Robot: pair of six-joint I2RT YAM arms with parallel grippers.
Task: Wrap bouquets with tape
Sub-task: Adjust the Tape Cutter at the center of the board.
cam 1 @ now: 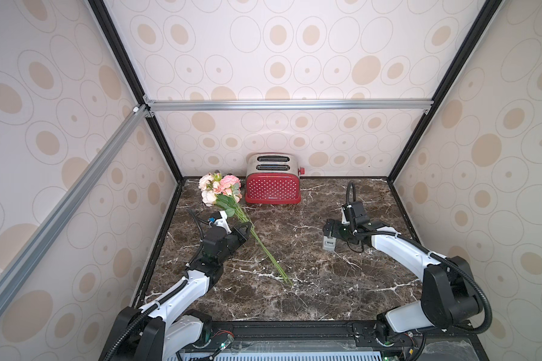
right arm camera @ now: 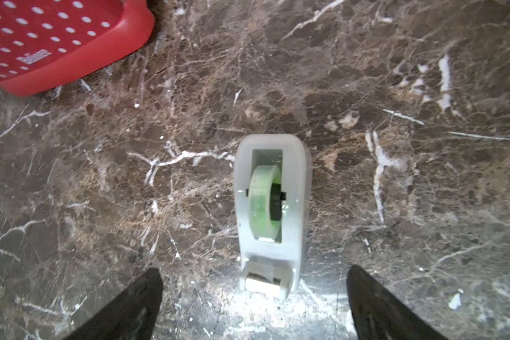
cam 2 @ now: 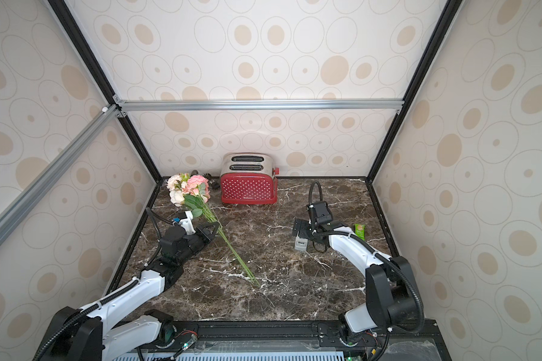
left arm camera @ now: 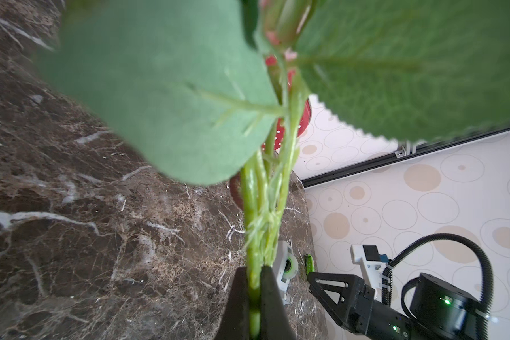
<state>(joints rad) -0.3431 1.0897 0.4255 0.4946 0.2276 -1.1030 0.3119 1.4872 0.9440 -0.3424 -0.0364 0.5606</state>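
A: R gripper (right arm camera: 253, 272)?
B: Jaws wide, empty, just over the tape dispenser (right arm camera: 273, 206) on the table. Its long axis runs btwn them, so they'd close on its long sides. R arm's nearer.
A: L gripper (left arm camera: 255, 282)?
B: Clamped on bouquet (cam 1: 221, 192) stems; blooms far back, by toaster (cam 1: 273, 184).

Setting: staged kitchen corner inside a test booth, where I work. Evidence: dark brown marble-look countertop (cam 1: 310, 281), red white-dotted two-slot toaster (cam 1: 273, 187), beige oval-patterned wallpaper panels (cam 1: 294, 62) on bare aluminium frame rails (cam 1: 288, 104).
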